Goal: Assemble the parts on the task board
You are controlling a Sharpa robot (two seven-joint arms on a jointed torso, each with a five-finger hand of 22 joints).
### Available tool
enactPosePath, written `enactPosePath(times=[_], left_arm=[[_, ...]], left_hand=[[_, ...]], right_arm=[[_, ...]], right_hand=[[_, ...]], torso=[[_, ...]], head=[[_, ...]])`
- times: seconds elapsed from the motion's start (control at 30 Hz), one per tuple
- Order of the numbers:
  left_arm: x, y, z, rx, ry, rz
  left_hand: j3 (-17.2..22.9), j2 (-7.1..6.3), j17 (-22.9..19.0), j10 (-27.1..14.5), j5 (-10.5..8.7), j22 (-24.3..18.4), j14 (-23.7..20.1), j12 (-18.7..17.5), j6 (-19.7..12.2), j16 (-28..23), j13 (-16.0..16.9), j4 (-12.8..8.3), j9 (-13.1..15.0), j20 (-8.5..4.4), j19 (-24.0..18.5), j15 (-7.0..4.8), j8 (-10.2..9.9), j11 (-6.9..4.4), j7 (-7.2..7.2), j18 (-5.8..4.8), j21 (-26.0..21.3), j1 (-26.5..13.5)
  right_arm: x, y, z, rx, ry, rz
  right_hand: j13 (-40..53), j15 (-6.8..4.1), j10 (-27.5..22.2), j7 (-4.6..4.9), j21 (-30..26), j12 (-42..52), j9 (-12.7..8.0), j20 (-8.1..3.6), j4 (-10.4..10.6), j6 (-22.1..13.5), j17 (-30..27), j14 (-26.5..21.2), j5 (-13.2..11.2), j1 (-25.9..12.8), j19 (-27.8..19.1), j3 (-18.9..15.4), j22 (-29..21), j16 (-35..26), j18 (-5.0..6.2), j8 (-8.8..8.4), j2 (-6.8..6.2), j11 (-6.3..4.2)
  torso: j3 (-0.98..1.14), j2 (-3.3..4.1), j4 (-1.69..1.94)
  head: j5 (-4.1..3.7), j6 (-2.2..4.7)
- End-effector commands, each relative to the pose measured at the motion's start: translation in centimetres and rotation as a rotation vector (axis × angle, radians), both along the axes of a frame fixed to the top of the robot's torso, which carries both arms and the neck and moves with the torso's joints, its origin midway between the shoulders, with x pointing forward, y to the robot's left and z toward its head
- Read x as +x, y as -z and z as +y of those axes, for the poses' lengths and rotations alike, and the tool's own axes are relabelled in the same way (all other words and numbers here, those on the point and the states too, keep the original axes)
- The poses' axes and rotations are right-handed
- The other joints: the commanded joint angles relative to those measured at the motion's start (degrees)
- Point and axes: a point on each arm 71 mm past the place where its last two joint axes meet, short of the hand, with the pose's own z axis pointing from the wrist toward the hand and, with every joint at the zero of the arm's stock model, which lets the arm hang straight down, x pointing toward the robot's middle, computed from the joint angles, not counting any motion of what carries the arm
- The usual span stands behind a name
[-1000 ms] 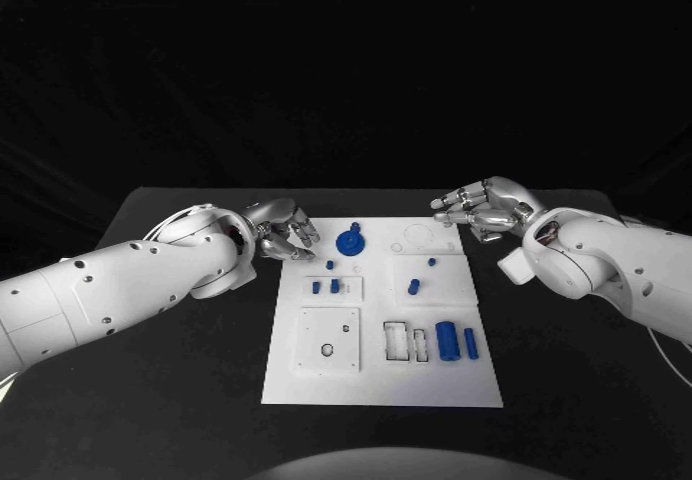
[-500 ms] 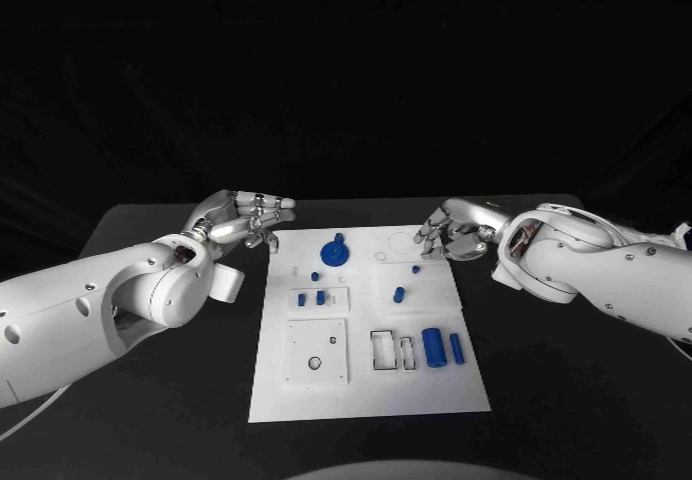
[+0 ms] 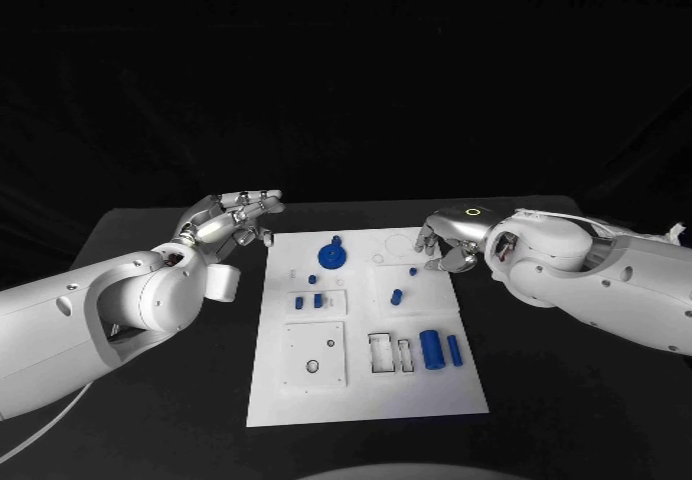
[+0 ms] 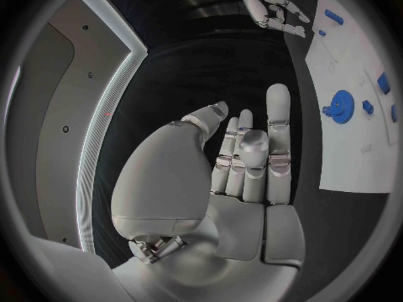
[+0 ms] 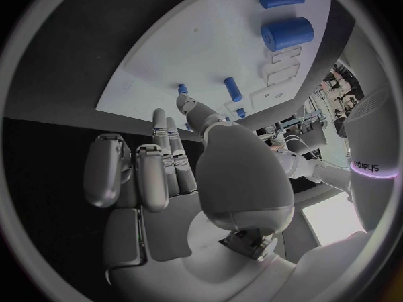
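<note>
Dim room, dark backdrop; wrist views fisheye-warped at rims.

The task board [image 3: 361,390] lies in the middle of the black table [image 3: 159,400], with bare dark surface open along both its long sides and its near edge. The left hand [image 3: 231,218] hovers off the board's far left corner, fingers spread and holding nothing — the right hand [image 3: 444,243] hangs over the far right edge, fingers curled. Between them, the blue gear [image 3: 333,256] stands at the far end. Two blue cylinders [image 3: 441,350] lie near the right edge, beside open slots — the near end of the board is bare white.
</note>
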Motion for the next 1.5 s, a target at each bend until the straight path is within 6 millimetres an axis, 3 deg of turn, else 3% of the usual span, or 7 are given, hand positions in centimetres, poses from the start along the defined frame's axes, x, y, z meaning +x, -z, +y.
enactPosePath(times=[0.03,0.43,1.03,1.33,1.5], left_arm=[[-0.1,-0.2,-0.1,-0.041,-0.006,-0.004],[-0.2,-0.2,-0.3,-0.046,0.004,-0.001],[-0.3,-0.2,-0.3,-0.048,0.011,0.002],[-0.4,-0.2,-0.2,-0.047,0.011,0.004],[-0.4,-0.2,-0.2,-0.046,0.011,0.006]], left_hand=[[-0.4,-0.08,-0.08,0.05,-0.07,-0.12,-0.35,0.36,0.17,-0.36,0.07,0.05,-0.06,-0.19,-0.41,-0.05,0.35,0.04,-0.09,1.09,-0.44,-0.56],[-0.56,-0.08,-0.03,-0.15,-0.06,-0.23,-0.37,0.46,0.02,-0.32,0.07,-0.02,-0.09,-0.18,-0.42,-0.03,0.29,0.09,-0.01,1.08,-0.57,-0.52],[-0.71,-0.06,-0.14,-0.36,-0.05,-0.32,-0.41,0.57,-0.15,-0.34,0.08,-0.07,-0.11,-0.17,-0.4,0.02,0.21,0.16,0.08,1.07,-0.68,-0.51],[-0.71,-0.06,-0.14,-0.36,-0.05,-0.32,-0.41,0.57,-0.15,-0.34,0.08,-0.07,-0.11,-0.17,-0.4,0.02,0.21,0.16,0.08,1.07,-0.68,-0.51],[-0.74,-0.02,-0.08,-0.44,-0.04,-0.35,-0.39,0.6,-0.2,-0.3,0.08,-0.08,-0.12,-0.16,-0.38,0.03,0.19,0.18,0.11,1.07,-0.71,-0.5]], right_arm=[[0.0,0.3,0.5,-0.07,-0.014,-0.023],[-0.1,1.6,2.0,-0.08,-0.048,0.025],[0.1,3.2,2.5,-0.105,-0.042,0.062],[0.2,3.6,2.6,-0.108,-0.042,0.07],[0.3,3.8,2.6,-0.111,-0.043,0.077]], right_hand=[[-0.34,-0.37,0.56,0.07,0.41,0.16,0.09,0.06,0.08,0.53,5.13,3.9,0.14,0.99,0.6,0.57,0.24,0.3,0.06,-0.13,0.43,0.05],[-1.96,-0.35,0.76,0.26,0.39,-0.56,0.14,0.02,0.29,1.16,5.05,3.97,-0.09,1.95,0.91,2.23,0.3,0.39,0.02,-0.38,0.6,0.15],[-3.67,-0.27,0.95,0.35,0.08,-1.07,0.19,0.09,0.93,1.74,4.74,3.93,-0.7,2.24,0.94,4.08,-0.05,0.27,0.06,-0.5,1.06,0.28],[-5.0,-0.27,1.56,0.32,0.01,-1.05,0.31,0.1,1.6,2.43,4.68,3.93,-2.57,2.77,1.05,6.61,-0.06,0.35,0.06,-0.44,2.26,0.24],[-5.74,-0.48,2.8,0.05,0.05,-0.87,0.63,-0.03,2.07,3.61,4.76,3.96,-5.68,3.46,1.17,8.91,0.06,0.52,0.03,-0.11,3.9,-0.04]], torso=[[0.04,0.01,0.06],[0.03,0.03,0.1],[0.07,0.01,0.02],[0.07,0.05,0.0],[0.08,0.03,0.04]], head=[[-0.02,-0.01],[0.22,-0.27],[0.34,-0.66],[0.39,-0.89],[0.39,-1.01]])
